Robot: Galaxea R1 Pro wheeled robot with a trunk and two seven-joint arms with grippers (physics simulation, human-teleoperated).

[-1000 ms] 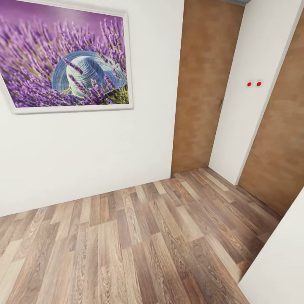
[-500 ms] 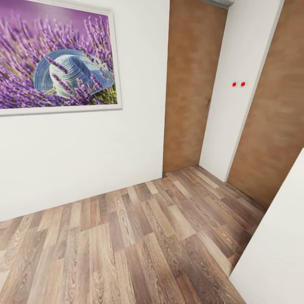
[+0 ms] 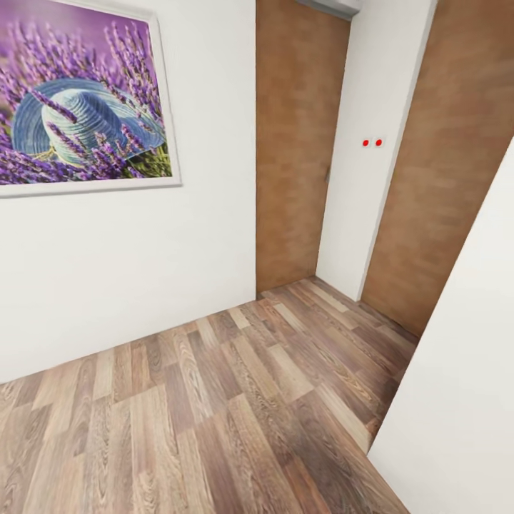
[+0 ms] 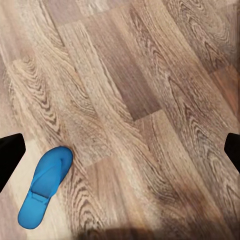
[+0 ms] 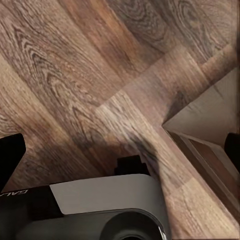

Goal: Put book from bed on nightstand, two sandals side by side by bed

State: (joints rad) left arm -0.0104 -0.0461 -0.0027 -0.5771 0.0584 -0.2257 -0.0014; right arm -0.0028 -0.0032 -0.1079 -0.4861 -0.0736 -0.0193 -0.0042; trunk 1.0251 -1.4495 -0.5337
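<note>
One bright blue sandal point(image 4: 45, 187) lies flat on the wood-plank floor in the left wrist view, off to the side of my left gripper point(image 4: 120, 152). That gripper hangs open above the bare planks, its dark fingertips point(image 4: 10, 157) far apart with nothing between them. My right gripper point(image 5: 120, 150) is open too, over the floor just ahead of my own grey base point(image 5: 100, 205). The book, the bed, the nightstands and the second sandal are out of view.
The head view faces a white wall with the purple lavender picture point(image 3: 82, 107). Two brown doors point(image 3: 293, 143) flank a narrow white wall section with two red dots point(image 3: 371, 143). A white wall point(image 3: 457, 400) rises close at the right. A pale corner point(image 5: 210, 115) juts over the floor.
The whole head view has slid left, so the camera has turned right. The picture now sits further left and the white wall at the right takes up more room.
</note>
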